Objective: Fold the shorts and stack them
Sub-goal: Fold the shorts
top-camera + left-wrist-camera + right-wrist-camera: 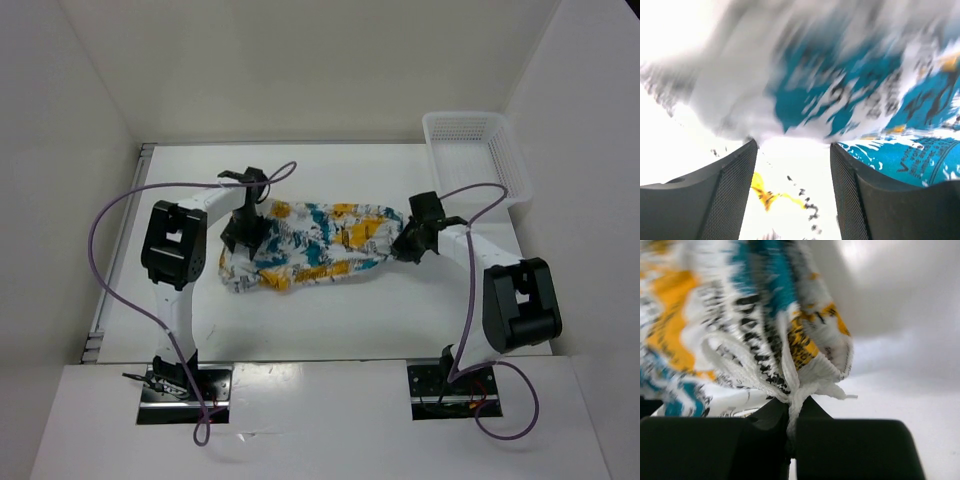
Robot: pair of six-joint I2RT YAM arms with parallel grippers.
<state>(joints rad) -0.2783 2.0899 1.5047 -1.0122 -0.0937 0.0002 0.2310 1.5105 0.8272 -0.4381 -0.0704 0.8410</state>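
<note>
Lettering on the shorts [320, 245] is unreadable; right pincer [791, 426] pinches them.

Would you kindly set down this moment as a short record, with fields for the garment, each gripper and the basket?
garment: wrinkled white fabric shorts with teal, yellow-orange and black print
garment state: spread out on the white table, not yet folded
left gripper: open, at the shorts' left end; contact unclear, view blurred
right gripper: shut on the white drawstring at the shorts' right end
basket: white plastic mesh basket, far right corner, apart from the shorts
</note>
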